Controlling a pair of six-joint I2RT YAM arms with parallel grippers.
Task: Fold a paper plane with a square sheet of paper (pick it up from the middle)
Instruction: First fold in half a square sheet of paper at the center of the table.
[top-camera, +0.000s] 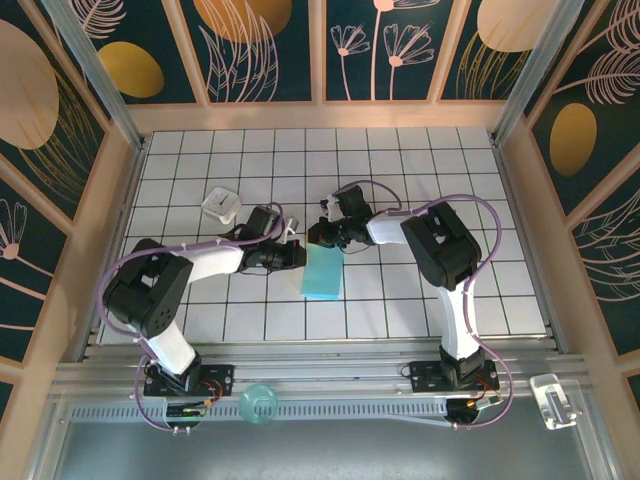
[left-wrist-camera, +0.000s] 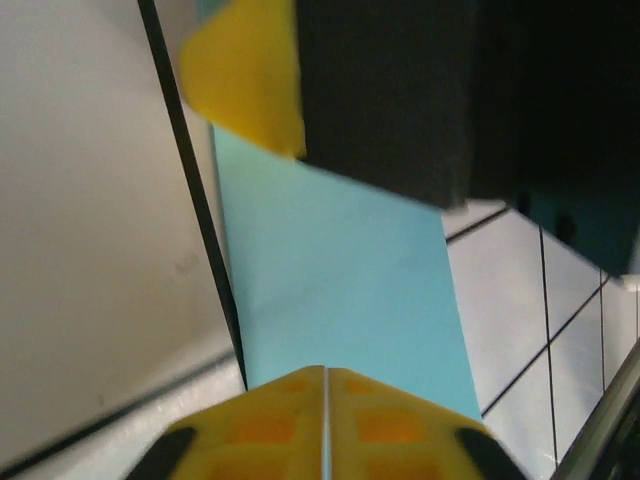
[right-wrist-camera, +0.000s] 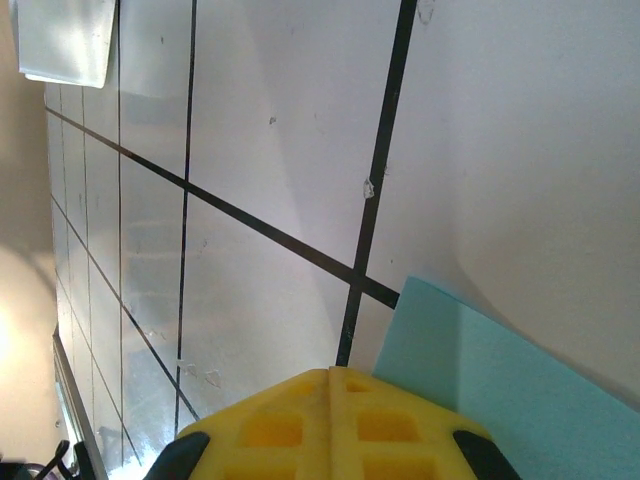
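Square sheet of paper (top-camera: 322, 272): lies flat on the table as a narrow light-blue rectangle, so I judge it folded over once. Long axis runs from the arm bases toward the far wall, leaning slightly left at the near end. White block (top-camera: 220, 205) sits well off the sheet's far-left side.

Left claw (top-camera: 297, 256): at the sheet's left long edge, near its far end. Jaws together. The wrist view has the tips (left-wrist-camera: 325, 400) meeting, with the blue strip (left-wrist-camera: 340, 290) stretching straight away from them. I cannot tell whether an edge is pinched.

Right claw (top-camera: 316, 236): at the sheet's far-left corner, also shut. In its own view (right-wrist-camera: 330, 395) the corner (right-wrist-camera: 520, 400) lies just right of the tips.

Both forearms reach low and inward, wrists bent down toward the sheet. The left is nearer the long edge. Next crease likely needs pressing along that axis.
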